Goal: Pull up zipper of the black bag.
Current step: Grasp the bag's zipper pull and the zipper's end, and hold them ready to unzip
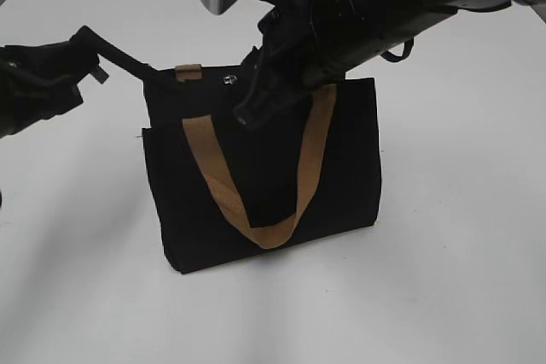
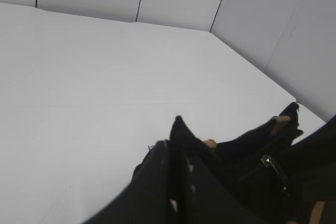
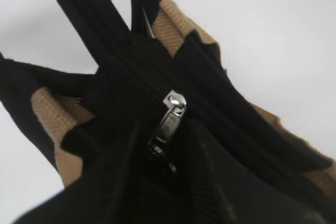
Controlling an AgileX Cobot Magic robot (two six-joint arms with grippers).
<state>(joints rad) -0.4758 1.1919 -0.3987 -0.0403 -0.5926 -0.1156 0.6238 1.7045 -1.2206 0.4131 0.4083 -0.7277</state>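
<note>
Right wrist view: zipper (image 3: 173,109) slider sits partway along the top edge of the black bag (image 1: 264,176), right gripper (image 3: 163,153) closing around its tab, left gripper (image 1: 81,61) clamped on the stretched end corner; closure seems unfinished, extent unclear.

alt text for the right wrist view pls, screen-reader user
Close-up from above of the black bag top: the zipper, with its silvery slider and dangling metal pull tab, sits partway along the black zip line. Tan handles flank it; white table behind. Two dark, blurred gripper fingers can be made out at the bottom.
</note>
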